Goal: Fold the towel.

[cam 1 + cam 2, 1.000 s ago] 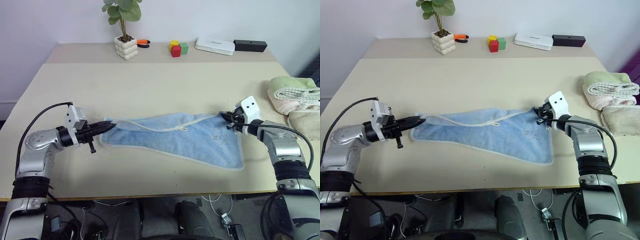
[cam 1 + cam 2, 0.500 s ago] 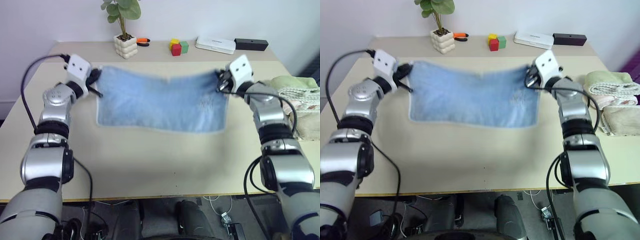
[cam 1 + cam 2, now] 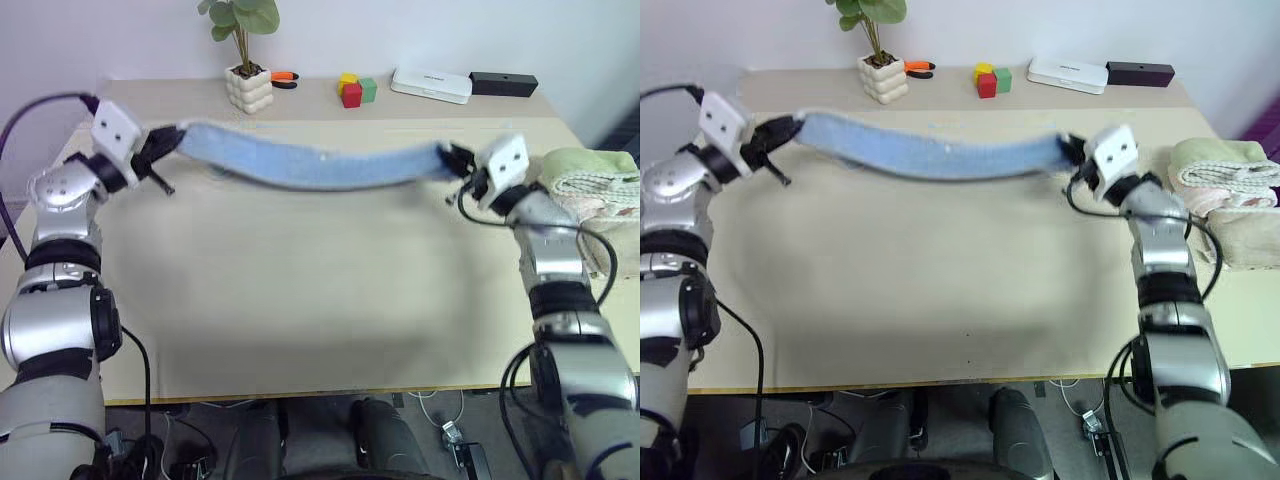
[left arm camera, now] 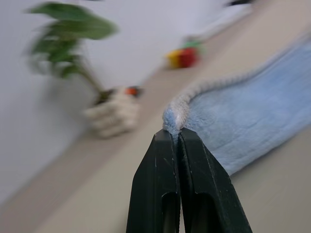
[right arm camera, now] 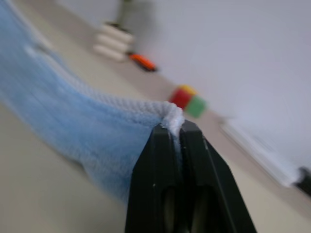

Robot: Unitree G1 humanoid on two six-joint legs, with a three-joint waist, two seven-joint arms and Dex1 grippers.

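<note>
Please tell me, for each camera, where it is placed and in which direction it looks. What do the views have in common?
Left eye, right eye views: on the head, looking forward and down at the table; both arms show, stretching the towel between left gripper and right gripper.
Left wrist view: along its shut fingers pinching a towel corner, toward the plant pot.
Right wrist view: along its shut fingers on the opposite corner, toward the blocks.
Shared: towel, pot, blocks.
</note>
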